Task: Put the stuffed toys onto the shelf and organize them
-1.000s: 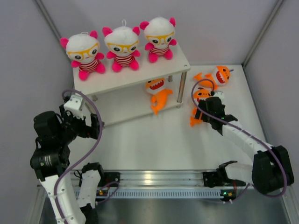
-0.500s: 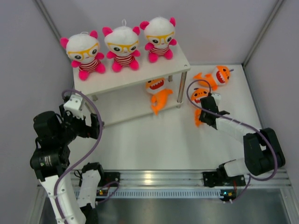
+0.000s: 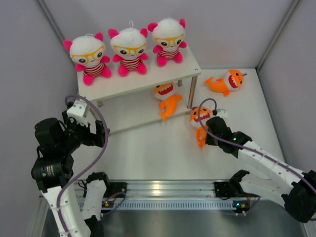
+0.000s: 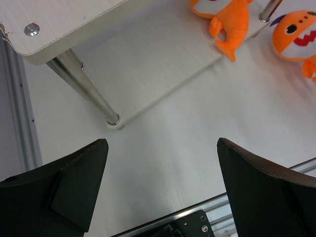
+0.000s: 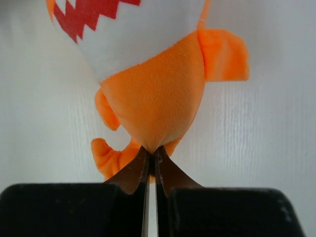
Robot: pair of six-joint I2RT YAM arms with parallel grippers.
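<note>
An orange shark (image 3: 200,116) was pinched low on its belly by the right end effector (image 3: 211,132). In the right wrist view the two fingertips met almost flush on a small fold of orange fabric, with the body, the red toothy mouth and a fin rising away from them. The toy sat over the table (image 3: 163,155), just in front of the right front leg (image 3: 191,94) of the shelf (image 3: 193,63). Whether it hung free of the surface could not be told.

A second shark (image 3: 167,99) lay on the lower tier, its tail over the front edge. A third shark (image 3: 228,80) lay on the table to the right of the shelf, well apart from the held one. Three bears (image 3: 129,49) sat in a row along the top tier. The left end effector (image 4: 160,148) hovered near the shelf's left front corner, its fingers spread wide and holding nothing.

The grip looked like the weak point. Only a thin pinch of soft plush was caught, so the heavier head could swing or pull the fold out during a fast move. The leg stood close beside the likely path to the lower tier, and a fin or the head could snag on it or on the upper tier's edge. A careless push inward could also shove the second shark, already overhanging, off the lower tier.
</note>
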